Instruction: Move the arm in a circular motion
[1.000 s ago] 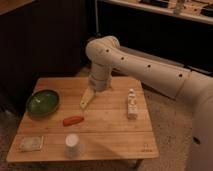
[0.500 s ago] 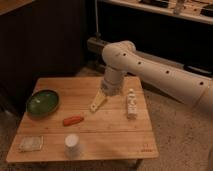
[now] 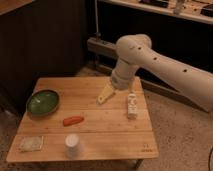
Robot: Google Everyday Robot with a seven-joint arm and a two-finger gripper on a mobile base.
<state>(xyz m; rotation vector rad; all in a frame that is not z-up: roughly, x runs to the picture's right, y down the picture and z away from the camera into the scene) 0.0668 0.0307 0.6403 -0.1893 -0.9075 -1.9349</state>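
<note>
We are looking at the arm [image 3: 159, 61] reaching in from the right, its thick cream tube sloping up to a rounded joint and then bending down toward the wooden table [image 3: 107, 134]. The gripper [image 3: 104, 95], a yellowish flat tip, is pointing down and to the left over the rear middle of the tabletop. We are not able to tell how wide it is standing, or whether it is touching the wood or hovering just above it. We are seeing nothing caught in it.

To its left, a green bowl [image 3: 43, 102] is sitting near the table's left edge. To its right, just beside the arm's lower joint, a small white bottle [image 3: 132, 105] is resting. In front of the gripper, a red-orange item [image 3: 73, 120] is lying flat. Nearer the front edge, a white cup [image 3: 72, 144] is standing, and a pale packet [image 3: 31, 144] is lying in the front left corner.
</note>
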